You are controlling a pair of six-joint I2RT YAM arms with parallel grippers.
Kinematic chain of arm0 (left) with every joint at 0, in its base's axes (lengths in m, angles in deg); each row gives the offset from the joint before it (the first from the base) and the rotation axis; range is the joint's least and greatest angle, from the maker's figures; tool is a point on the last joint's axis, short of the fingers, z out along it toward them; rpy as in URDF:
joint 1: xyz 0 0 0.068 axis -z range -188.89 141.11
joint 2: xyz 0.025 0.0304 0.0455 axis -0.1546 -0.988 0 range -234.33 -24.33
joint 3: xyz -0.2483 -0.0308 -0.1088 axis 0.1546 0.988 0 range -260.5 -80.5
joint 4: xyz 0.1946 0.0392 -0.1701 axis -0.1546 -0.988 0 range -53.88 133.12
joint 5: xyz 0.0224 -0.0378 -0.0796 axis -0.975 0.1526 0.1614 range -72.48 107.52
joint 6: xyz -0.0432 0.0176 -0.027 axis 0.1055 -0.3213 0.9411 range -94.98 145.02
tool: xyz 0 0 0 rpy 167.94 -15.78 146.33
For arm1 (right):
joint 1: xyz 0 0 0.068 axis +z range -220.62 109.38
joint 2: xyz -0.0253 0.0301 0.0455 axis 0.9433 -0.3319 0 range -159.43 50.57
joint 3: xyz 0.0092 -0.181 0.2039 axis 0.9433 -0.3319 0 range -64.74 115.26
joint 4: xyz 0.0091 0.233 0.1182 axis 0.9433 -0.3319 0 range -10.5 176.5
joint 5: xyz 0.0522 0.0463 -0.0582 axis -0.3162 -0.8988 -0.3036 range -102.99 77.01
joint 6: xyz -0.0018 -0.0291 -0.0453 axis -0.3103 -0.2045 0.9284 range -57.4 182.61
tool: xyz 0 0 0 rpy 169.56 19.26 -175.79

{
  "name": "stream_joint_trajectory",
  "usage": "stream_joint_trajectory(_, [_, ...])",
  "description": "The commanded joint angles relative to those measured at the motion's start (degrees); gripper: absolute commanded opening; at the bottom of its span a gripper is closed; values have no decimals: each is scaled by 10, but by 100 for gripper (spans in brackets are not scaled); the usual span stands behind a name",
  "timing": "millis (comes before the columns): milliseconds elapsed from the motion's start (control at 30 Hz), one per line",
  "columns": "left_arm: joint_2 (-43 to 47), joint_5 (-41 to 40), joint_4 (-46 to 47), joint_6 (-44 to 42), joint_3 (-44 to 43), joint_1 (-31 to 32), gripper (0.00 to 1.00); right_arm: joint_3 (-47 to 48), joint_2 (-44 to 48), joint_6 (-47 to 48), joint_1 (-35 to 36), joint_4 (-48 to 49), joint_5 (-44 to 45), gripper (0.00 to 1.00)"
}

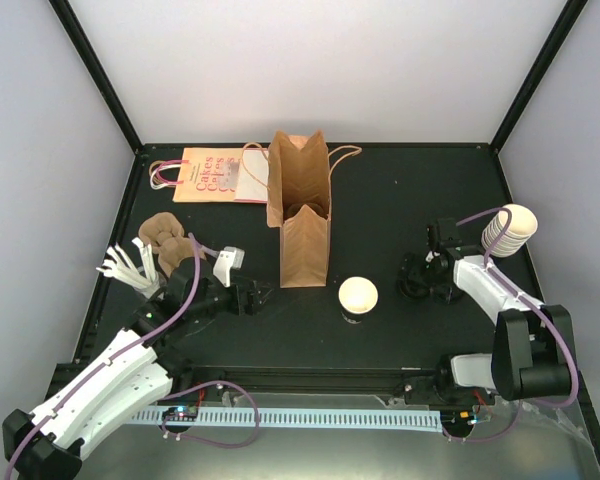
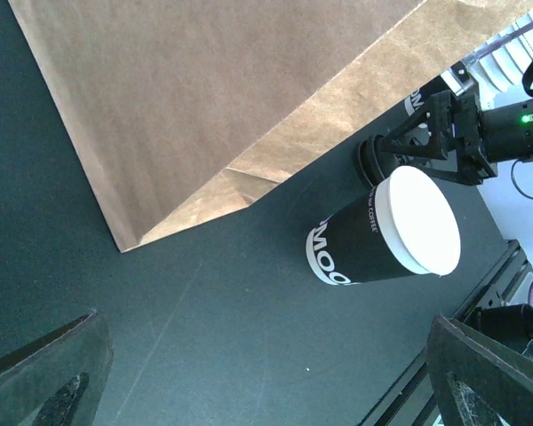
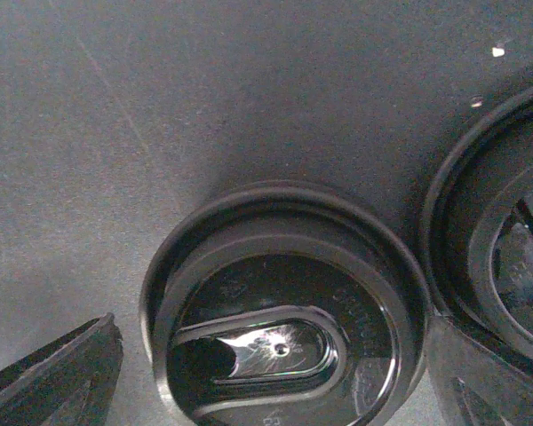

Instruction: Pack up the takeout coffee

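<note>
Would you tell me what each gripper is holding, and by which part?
Nothing is held: left gripper and right gripper are both open, the right one hovering over a black lid.

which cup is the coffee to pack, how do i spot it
Find the brown paper bag in the middle of the black table. Just right of its near end stands a lone cup. Its sides are black with white lettering under a pale top, like the stack of cups at the right edge.

You get the round black plastic lid [image 3: 284, 355] cropped below, a second black plastic lid [image 3: 502, 240] cut at right, the black table running past the top.
</note>
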Motion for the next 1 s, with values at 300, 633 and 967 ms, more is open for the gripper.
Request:
stream_joint_trajectory(300, [2,13,14,-11,-5,-2,99,-5,-20,8,-8,21,1,87])
stream_joint_trajectory(633, [6,13,9,-13,-5,-3,99,0,-23,9,-7,11,5,76])
stream_joint_trajectory(967, [9,13,6,-15,-6,-2,99,21,2,8,-5,-20,2,75])
